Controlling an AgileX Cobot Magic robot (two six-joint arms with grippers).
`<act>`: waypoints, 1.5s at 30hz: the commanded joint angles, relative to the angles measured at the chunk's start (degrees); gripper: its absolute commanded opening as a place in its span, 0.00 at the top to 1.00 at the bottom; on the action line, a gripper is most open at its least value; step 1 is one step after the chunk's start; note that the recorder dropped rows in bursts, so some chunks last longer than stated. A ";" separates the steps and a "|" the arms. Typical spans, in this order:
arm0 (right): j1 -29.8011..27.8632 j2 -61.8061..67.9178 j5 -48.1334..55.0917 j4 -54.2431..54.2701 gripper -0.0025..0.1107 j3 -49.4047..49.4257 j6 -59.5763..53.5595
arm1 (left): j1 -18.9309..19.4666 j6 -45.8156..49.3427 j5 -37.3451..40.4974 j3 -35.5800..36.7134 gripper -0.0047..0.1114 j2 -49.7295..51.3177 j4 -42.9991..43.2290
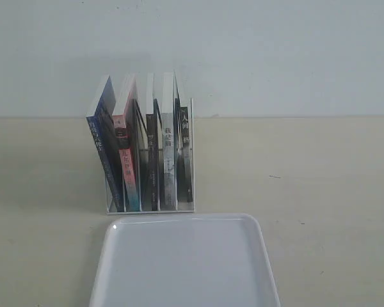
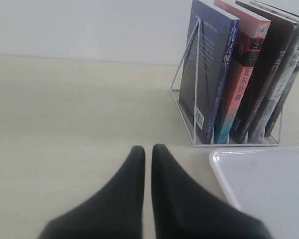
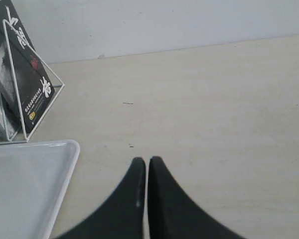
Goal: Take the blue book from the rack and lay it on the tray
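Observation:
The blue book leans in the leftmost slot of the white wire rack, its dark blue spine facing the front. The left wrist view shows the same blue book at the rack's outer end. The white tray lies flat just in front of the rack, with nothing on it. My left gripper is shut and holds nothing, low over the table beside the tray's corner. My right gripper is shut too, off the tray's other side. Neither arm shows in the exterior view.
Several other books fill the rack: a pink-and-teal one, a dark one, a grey-spined one and a black one. A pale wall stands behind the beige table.

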 commanded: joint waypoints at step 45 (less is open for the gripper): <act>-0.23 -0.28 0.21 -1.72 0.97 0.00 -5.30 | 0.06 0.23 -0.05 0.22 0.92 -0.22 0.18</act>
